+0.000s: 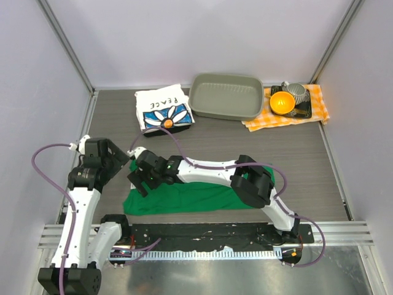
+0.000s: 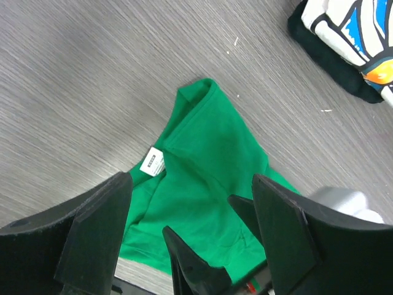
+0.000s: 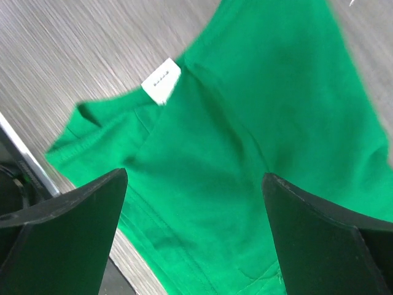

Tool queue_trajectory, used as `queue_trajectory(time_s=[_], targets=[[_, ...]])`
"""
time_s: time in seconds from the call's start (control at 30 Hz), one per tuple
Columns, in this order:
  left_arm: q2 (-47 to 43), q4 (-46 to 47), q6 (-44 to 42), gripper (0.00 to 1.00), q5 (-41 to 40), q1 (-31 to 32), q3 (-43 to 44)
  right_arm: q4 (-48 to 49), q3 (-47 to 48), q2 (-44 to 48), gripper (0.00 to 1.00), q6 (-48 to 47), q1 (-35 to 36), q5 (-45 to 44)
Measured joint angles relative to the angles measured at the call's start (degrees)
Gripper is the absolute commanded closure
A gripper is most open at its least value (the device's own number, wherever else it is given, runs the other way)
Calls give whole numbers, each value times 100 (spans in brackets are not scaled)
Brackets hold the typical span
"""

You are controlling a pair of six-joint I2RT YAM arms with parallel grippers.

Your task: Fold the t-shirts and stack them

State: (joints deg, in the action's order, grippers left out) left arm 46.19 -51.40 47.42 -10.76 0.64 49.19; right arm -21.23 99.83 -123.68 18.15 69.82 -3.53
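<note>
Green t-shirt: lies flat near the front edge of the desk, folded into a long band running left to right. Collar end at the left, with the white neck label showing. Right arm stretches over the shirt.

Right gripper: over the collar end, fingers spread wide, nothing between them. Cannot tell whether the tips touch the cloth.

Left gripper: just left of the right one, beside the shirt's left end, fingers also spread, holding nothing.

PEACE t-shirt: folded, far left of the desk, daisy print up, well apart from the green one.

Grey bin: just right of it.

Checked cloth: far right, carrying an orange bowl.
</note>
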Motion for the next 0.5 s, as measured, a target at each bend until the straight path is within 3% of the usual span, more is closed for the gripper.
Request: queue_trajectory(time_s=[0.3, 0.5], targets=[[-260, -533, 68, 16, -144, 2, -2, -111, -44, -313, 3, -188, 31, 369], [-457, -315, 273, 16, -358, -20, 2, -321, 114, -575, 3, -378, 98, 52]])
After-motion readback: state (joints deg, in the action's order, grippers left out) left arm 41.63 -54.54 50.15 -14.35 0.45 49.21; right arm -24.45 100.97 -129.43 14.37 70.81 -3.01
